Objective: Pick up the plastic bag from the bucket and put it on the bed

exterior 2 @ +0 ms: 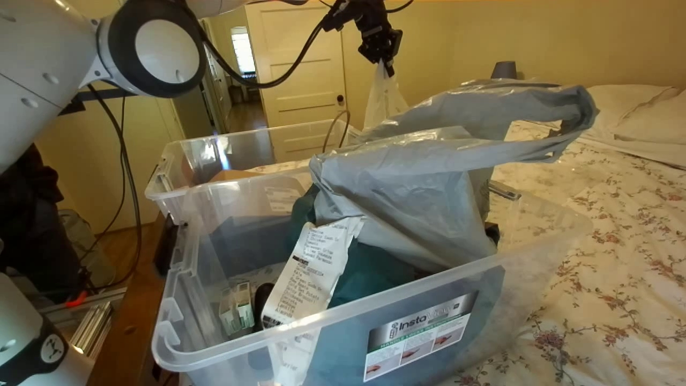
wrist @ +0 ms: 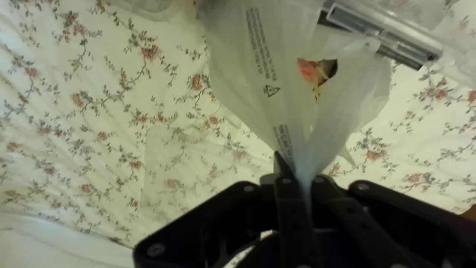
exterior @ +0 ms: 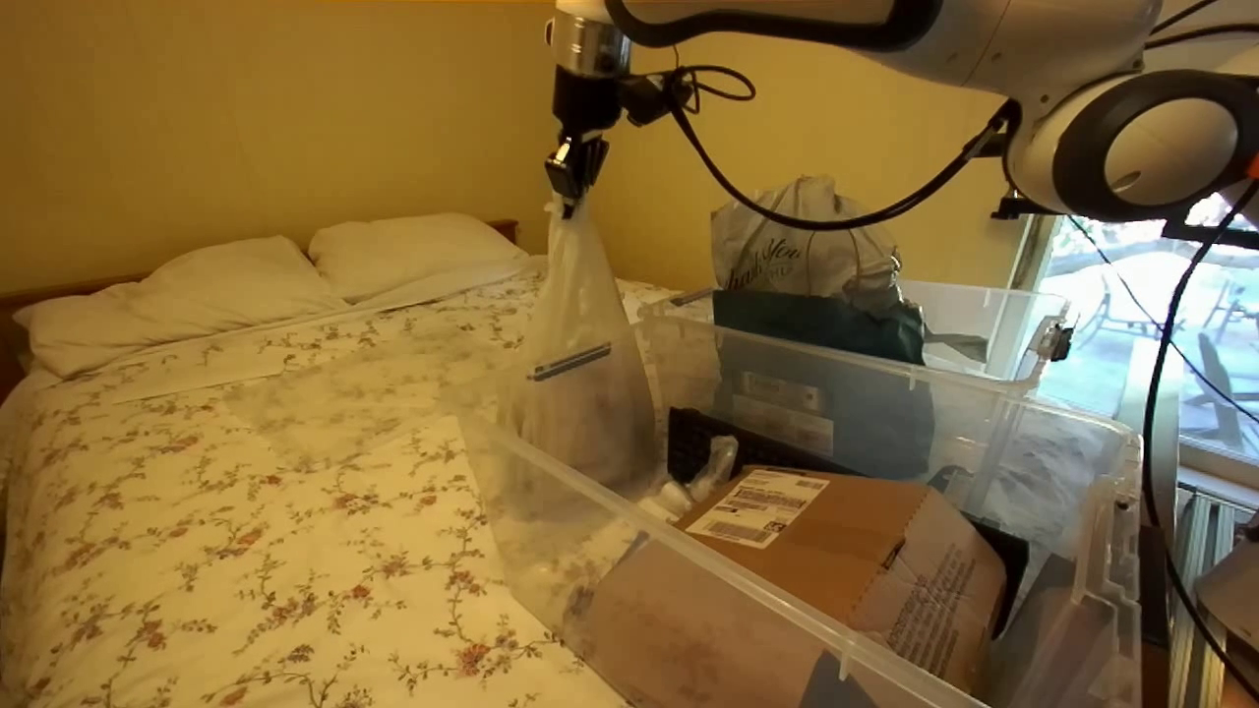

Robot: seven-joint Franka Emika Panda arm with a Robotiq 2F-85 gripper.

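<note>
In gripper, clamped on gathered top of bag
Hung over bed, just outside tub, seen through its clear wall in exterior view; cannot tell if resting at bottom
Probably done: pick, lift out; left: lower, let go

My gripper pinches the hanging bag by its top. I see a carton in the bucket and two pillows on the bed.
</note>
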